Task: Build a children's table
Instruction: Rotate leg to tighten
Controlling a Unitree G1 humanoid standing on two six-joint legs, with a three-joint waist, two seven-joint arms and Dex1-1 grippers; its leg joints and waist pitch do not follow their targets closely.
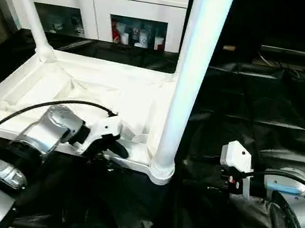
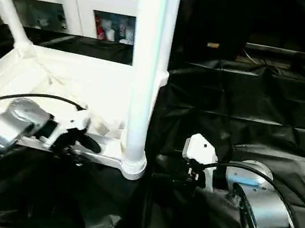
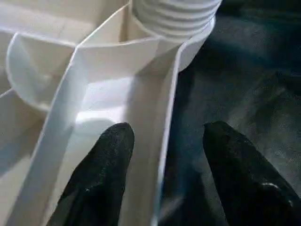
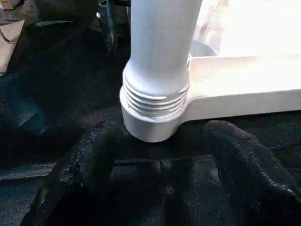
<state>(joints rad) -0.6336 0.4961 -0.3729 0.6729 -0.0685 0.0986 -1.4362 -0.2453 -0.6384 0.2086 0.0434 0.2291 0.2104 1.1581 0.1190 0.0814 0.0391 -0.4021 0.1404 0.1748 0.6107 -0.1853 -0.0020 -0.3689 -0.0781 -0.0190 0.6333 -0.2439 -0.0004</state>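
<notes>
The children's table (image 1: 103,91) lies upside down on a black sheet (image 1: 255,131), its rimmed underside facing up. One leg (image 1: 195,68) stands upright in the near corner socket, and a second leg (image 1: 25,2) rises tilted from the far corner on the robot's left. Behind the table stands a white cabinet (image 1: 101,0) with glass doors.

From the head views, the left tool (image 1: 112,149) sits at the table's near rim, just beside the upright leg's base, and the right tool (image 2: 174,179) rests low over the black sheet on the other side of that leg, near it but apart. These views do not make plain how either tool's fingers stand.

The left wrist view does: one black finger (image 3: 101,174) lies inside the rim channel and the other outside over the sheet, so the thin rim wall (image 3: 162,141) stands between them. Whether they already press on it I cannot tell; a gap shows on the outer side. This view also shows the leg's threaded end (image 3: 174,16) seated in the corner collar.

The right wrist view shows the right tool's fingers (image 4: 244,165) spread wide and empty, pointing at the collar, with several threads (image 4: 153,101) of the leg exposed above it.
</notes>
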